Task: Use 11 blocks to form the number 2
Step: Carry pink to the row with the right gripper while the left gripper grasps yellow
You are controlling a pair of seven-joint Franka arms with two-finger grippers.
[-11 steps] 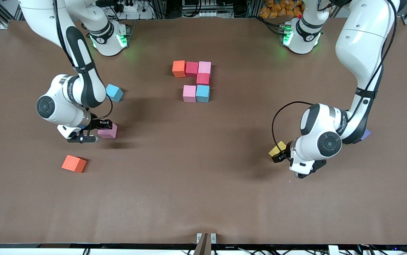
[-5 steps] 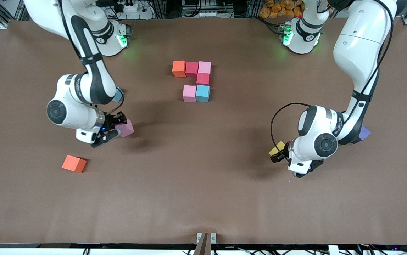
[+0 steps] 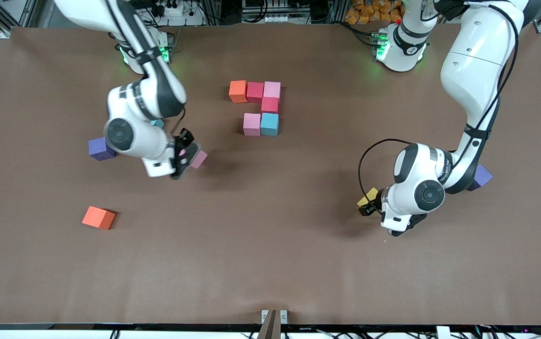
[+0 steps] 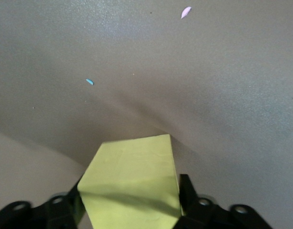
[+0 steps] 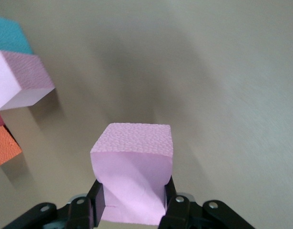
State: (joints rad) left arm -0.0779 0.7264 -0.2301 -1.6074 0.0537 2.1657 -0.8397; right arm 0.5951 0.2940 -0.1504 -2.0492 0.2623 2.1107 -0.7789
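- The desk [image 3: 270,263] is covered in a plain brown matte sheet; along its edge by the robots' bases stand metal frame rails, cables and a power strip, and both bases glow green.
- Near the desk's middle sit six touching blocks: an orange block [image 3: 238,91], a red block [image 3: 255,91] and a pink block [image 3: 272,89] in a row, a second red block [image 3: 269,104] under the pink one, then a pink block [image 3: 251,124] beside a light blue block [image 3: 269,124].
- Loose cubes: an orange one [image 3: 98,217] toward the right arm's end, a purple one [image 3: 101,149] close by the right arm, another purple one [image 3: 481,176] beside the left arm.
- The right hand [image 3: 186,153] is clenched on a pink cube [image 5: 133,171]; since a second ago it has lifted it and swung toward the middle, uncovering the purple cube.
- The left hand [image 3: 369,203], spread wide a second ago, is now closing around the yellow cube [image 4: 133,183] on the desk.
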